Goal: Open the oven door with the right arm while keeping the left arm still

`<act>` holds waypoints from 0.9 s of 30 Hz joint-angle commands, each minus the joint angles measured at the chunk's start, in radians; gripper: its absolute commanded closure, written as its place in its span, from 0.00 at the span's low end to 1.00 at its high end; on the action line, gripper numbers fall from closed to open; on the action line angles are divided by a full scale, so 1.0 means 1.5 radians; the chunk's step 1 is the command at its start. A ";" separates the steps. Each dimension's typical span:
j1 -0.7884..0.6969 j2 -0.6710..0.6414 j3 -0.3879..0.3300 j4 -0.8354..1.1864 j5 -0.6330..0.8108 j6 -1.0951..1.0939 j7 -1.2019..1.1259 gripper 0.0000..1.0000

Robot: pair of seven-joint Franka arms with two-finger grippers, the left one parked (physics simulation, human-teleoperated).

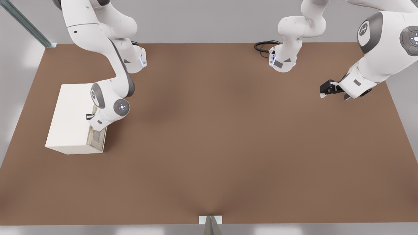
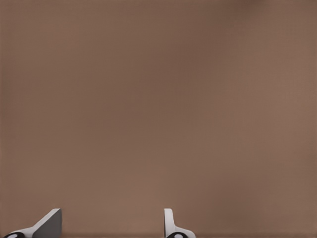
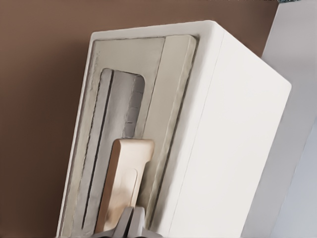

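tan handle (image 3: 121, 186) lies right at the tool (image 3: 132, 224) — fingers pressed narrow, door (image 3: 130, 124) closed.

Cream oven (image 1: 70, 117) on brown table, door (image 3: 126, 144) seemingly shut, tan handle (image 3: 121, 186).

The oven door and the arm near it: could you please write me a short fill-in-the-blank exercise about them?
1. The oven door lies ____ against the oven.
2. The end effector is right by the door's pale tan ____.
3. The oven stands on a ____ table.
Missing words: shut; handle; brown.
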 commanded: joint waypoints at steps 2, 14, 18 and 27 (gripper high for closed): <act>0.017 -0.002 0.004 0.011 0.022 -0.015 0.006 0.79; -0.108 -0.049 -0.004 0.385 0.533 -0.244 -0.293 0.00; -0.104 -0.059 -0.003 0.381 0.496 -0.256 -0.295 0.00; -0.110 -0.060 -0.005 0.377 0.495 -0.255 -0.303 0.00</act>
